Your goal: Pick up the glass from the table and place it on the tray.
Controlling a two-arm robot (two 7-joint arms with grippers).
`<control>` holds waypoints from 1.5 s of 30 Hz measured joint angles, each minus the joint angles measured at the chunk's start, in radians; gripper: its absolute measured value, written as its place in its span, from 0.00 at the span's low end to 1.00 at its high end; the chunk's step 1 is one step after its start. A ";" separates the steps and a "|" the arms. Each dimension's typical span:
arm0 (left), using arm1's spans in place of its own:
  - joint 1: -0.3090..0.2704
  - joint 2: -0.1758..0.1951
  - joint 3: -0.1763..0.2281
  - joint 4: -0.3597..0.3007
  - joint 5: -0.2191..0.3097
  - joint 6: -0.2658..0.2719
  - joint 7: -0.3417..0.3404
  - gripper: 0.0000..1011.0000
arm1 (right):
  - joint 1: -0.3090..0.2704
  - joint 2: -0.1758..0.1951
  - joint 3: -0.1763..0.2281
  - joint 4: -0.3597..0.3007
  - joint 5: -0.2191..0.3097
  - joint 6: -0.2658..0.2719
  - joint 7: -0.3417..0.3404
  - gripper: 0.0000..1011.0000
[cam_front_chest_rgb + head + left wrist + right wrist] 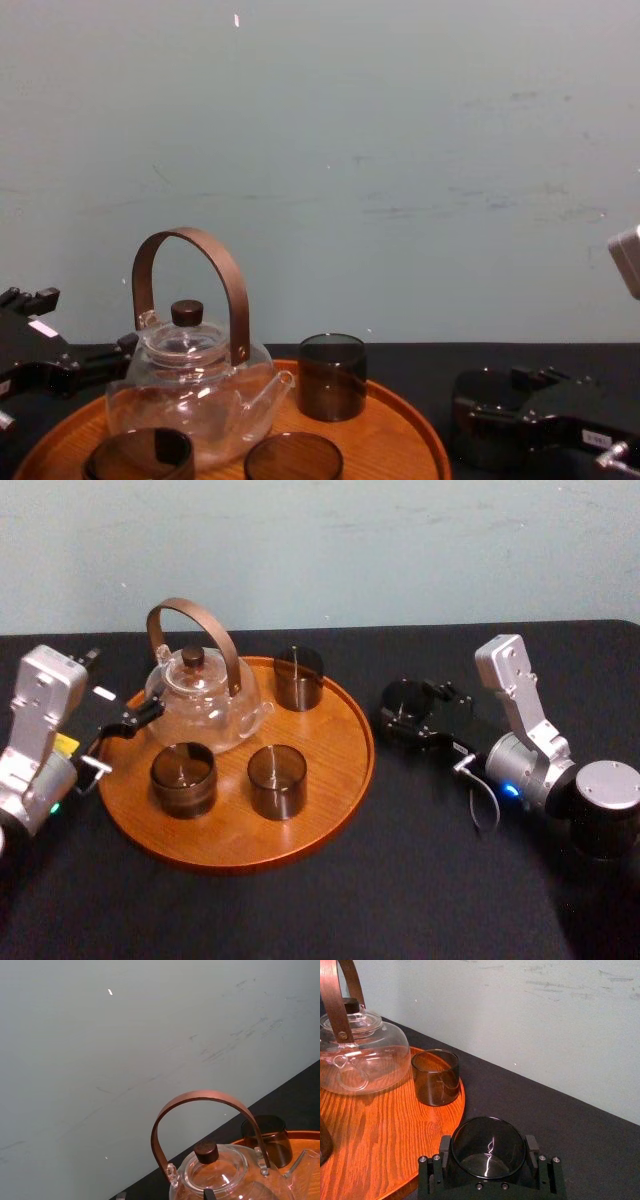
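A dark smoked glass (405,702) (487,1146) stands on the black table (420,880) just right of the tray (335,805) (375,1135). My right gripper (407,718) (488,1149) reaches in low from the right. Its two black fingers (445,1146) press against opposite sides of the glass, so it is shut on it. The glass still rests on the tabletop. My left gripper (130,720) (45,365) hovers at the tray's left edge, close to the teapot.
The round wooden tray carries a clear glass teapot (205,695) (225,1175) with a brown arched handle. Three dark glasses stand on it: one at the back (299,677) (436,1077) and two in front (183,778) (277,780). A pale wall runs behind the table.
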 joint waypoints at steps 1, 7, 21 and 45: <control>0.000 0.000 0.000 0.000 0.000 0.000 0.000 0.99 | 0.000 0.000 0.000 0.000 0.000 0.000 0.000 0.89; 0.000 0.000 0.000 0.000 0.000 0.000 0.000 0.99 | 0.000 0.000 0.000 0.000 0.000 0.000 0.000 0.89; 0.000 0.000 0.000 0.000 0.000 0.000 0.000 0.99 | 0.000 0.000 0.000 0.000 0.000 0.000 0.000 0.89; 0.000 0.000 0.000 0.000 0.000 0.000 0.000 0.99 | 0.000 0.000 0.000 0.000 0.000 0.000 0.000 0.89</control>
